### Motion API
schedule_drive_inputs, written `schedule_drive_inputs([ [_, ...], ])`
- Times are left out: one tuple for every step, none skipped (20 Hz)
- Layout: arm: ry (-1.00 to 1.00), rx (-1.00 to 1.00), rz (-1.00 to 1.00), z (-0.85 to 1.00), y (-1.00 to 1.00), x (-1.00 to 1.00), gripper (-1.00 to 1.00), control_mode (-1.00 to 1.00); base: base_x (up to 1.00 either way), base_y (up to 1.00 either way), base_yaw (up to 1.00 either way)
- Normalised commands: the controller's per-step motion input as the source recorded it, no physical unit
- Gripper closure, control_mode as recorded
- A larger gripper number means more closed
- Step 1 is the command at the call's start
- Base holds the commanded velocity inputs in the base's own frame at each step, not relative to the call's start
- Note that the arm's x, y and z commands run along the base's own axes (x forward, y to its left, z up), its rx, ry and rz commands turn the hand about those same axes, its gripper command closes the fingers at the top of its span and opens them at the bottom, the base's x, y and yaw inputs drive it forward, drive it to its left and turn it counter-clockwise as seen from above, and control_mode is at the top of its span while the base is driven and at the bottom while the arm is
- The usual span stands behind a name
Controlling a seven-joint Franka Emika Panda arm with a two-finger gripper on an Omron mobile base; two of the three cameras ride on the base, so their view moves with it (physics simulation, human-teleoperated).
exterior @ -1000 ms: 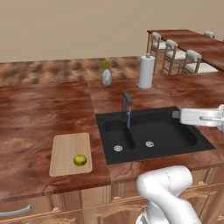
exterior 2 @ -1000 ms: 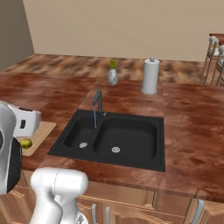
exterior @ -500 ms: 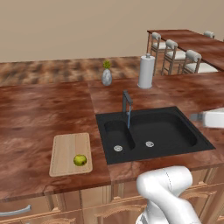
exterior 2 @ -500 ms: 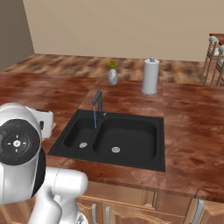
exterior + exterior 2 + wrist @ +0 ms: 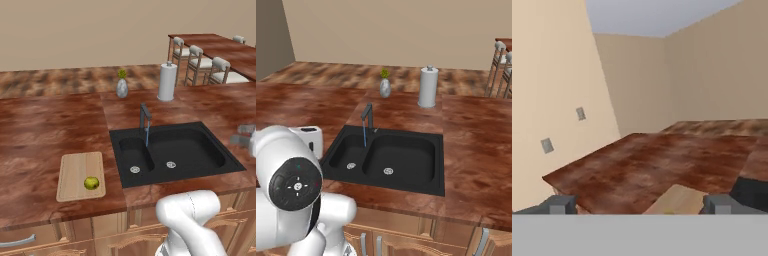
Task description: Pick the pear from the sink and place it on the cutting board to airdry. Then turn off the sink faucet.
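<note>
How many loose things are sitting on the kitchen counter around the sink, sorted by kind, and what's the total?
Fruit: 1, small yellow-green pear
Boards: 1, light tan wooden cutting board
Vases: 1, grey vase with yellow flower
Paper towel rolls: 1, white upright paper towel roll
Total: 4

Rendered home kitchen: reddish stone worktop (image 5: 50, 125), black double sink (image 5: 195, 155), faucet (image 5: 145, 117), paper-towel roll (image 5: 167, 82), wood cabinet fronts (image 5: 100, 240), dining chairs (image 5: 200, 65).
</note>
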Motion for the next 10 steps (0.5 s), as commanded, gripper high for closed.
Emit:
schedule_drive_inputs([
  [-0.44, -0.01, 0.08, -0.06, -0.06, -0.28, -1.00, -1.00, 0.00, 0.00, 0.00],
  [-0.46, -0.01, 0.07, -0.06, -0.10, -0.31, -1.00, -1.00, 0.00, 0.00, 0.00],
  [-0.47, -0.01, 0.06, -0.07, -0.08, -0.28, -1.00, -1.00, 0.00, 0.00, 0.00],
  [-0.47, -0.01, 0.05, -0.07, -0.03, -0.23, -1.00, -1.00, 0.00, 0.00, 0.00],
  [-0.42, -0.01, 0.04, -0.05, -0.04, -0.11, -1.00, -1.00, 0.00, 0.00, 0.00],
  [-0.35, 0.00, 0.04, 0.00, -0.03, -0.02, -1.00, -1.00, 0.00, 0.00, 0.00],
  [-0.23, 0.00, 0.04, 0.00, -0.15, 0.00, -1.00, -1.00, 0.00, 0.00, 0.00],
  [-0.20, 0.00, 0.05, 0.00, -0.21, 0.00, -1.00, -1.00, 0.00, 0.00, 0.00],
  [-0.14, 0.00, 0.09, 0.01, -0.26, 0.00, -1.00, -1.00, 0.00, 0.00, 0.00],
  [-0.09, 0.00, 0.12, 0.00, -0.29, 0.00, -1.00, -1.00, 0.00, 0.00, 0.00],
])
